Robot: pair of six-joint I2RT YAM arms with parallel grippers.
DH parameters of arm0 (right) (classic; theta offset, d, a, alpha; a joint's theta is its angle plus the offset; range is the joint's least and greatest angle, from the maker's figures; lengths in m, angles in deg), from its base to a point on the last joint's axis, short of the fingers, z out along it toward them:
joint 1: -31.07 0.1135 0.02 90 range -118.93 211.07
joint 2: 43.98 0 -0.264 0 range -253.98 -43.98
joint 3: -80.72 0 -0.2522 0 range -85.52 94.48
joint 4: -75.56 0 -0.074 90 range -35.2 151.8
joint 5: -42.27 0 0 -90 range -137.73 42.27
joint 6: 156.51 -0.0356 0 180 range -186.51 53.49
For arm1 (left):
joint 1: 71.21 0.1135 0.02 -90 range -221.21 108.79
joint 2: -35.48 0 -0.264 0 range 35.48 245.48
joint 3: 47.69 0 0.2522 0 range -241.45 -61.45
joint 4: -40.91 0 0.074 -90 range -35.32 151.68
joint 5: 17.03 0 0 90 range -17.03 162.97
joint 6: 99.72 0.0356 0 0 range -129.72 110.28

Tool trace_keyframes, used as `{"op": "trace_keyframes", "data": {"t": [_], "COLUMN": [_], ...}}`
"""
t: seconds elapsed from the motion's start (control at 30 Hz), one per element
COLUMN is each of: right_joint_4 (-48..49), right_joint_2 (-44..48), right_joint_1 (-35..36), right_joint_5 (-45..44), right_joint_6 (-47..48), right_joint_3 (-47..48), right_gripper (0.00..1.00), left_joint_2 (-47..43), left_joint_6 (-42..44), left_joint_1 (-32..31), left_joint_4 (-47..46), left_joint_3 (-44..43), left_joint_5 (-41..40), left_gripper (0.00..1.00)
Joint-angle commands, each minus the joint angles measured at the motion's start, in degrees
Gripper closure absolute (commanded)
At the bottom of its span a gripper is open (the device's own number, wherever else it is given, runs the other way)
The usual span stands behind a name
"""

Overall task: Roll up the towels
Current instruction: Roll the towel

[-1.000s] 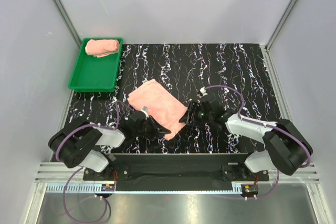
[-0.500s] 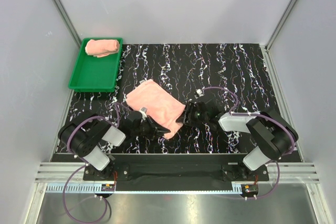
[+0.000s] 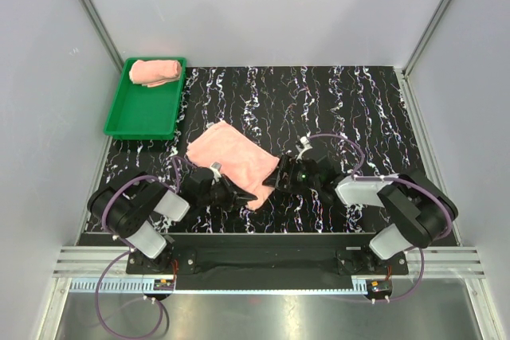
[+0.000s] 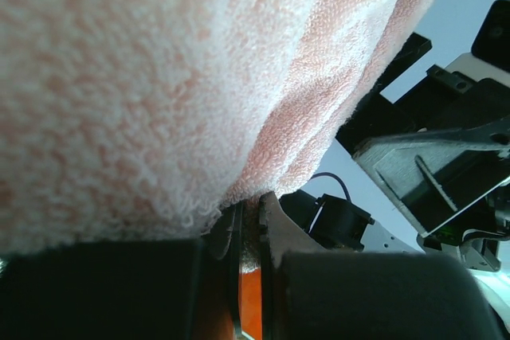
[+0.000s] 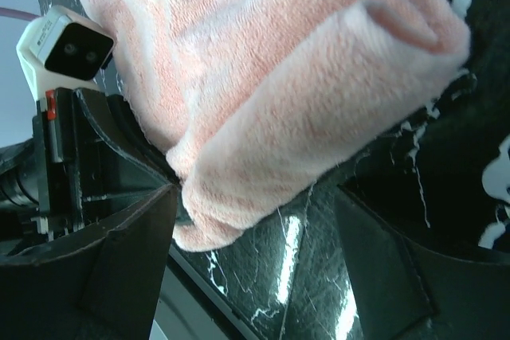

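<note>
A folded salmon-pink towel (image 3: 229, 158) lies on the black marbled table, in front of the arms. My left gripper (image 3: 241, 194) is at its near edge and is shut on a pinch of the towel's edge (image 4: 251, 220); the towel (image 4: 159, 77) fills most of the left wrist view. My right gripper (image 3: 271, 180) is open at the towel's near right corner. Its two fingers stand wide apart, with the towel's folded end (image 5: 263, 141) lying between and ahead of them. A second towel (image 3: 154, 71), rolled, lies at the far end of the green tray (image 3: 143, 113).
The green tray sits at the table's far left, next to the left wall. Grey walls enclose the table on three sides. The two grippers are close together at the towel's near edge, and the left gripper's camera (image 5: 68, 45) shows in the right wrist view.
My right gripper has moved left up to the towel's near right corner. The towel has shifted slightly left and away. My left gripper stays clamped at the near edge.
</note>
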Motion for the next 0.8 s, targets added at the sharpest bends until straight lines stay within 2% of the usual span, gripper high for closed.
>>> {"op": "trace_keyframes", "data": {"t": [0.0,0.17,0.27,0.4,0.57,0.67,0.77], "right_joint_4": [-5.1,-3.9,-0.8,6.7,12.7,13.4,10.7], "right_joint_2": [2.6,3.6,-0.2,-9.3,-15.8,-14.9,-12.5], "right_joint_1": [0.5,0.6,0.7,0.6,0.7,0.7,0.7], "right_joint_5": [-1.2,-2.8,-2.3,-1.3,0.3,-0.4,-1.3], "right_joint_6": [0.0,-0.9,-0.9,-1.6,-3.5,-3.5,-3.0], "right_joint_3": [-3.3,-5.2,-4.3,-3.3,-3.4,-4.2,-4.6], "right_gripper": [0.14,0.18,0.19,0.27,0.51,0.62,0.66], "left_joint_2": [1.4,1.7,2.7,4.3,5.8,5.6,4.0], "left_joint_6": [0.3,-0.6,-1.1,-2.8,-3.5,-3.1,-1.1], "left_joint_1": [0.9,1.0,1.0,1.1,1.1,1.1,1.1], "left_joint_4": [0.8,-0.8,-2.2,-6.0,-8.7,-8.5,-5.6], "left_joint_3": [0.9,1.0,1.3,2.0,2.8,3.1,2.4], "left_joint_5": [-0.1,0.7,1.1,1.8,2.1,2.0,1.8], "left_gripper": [1.0,1.0,1.0,1.0,1.0,1.0,1.0]}}
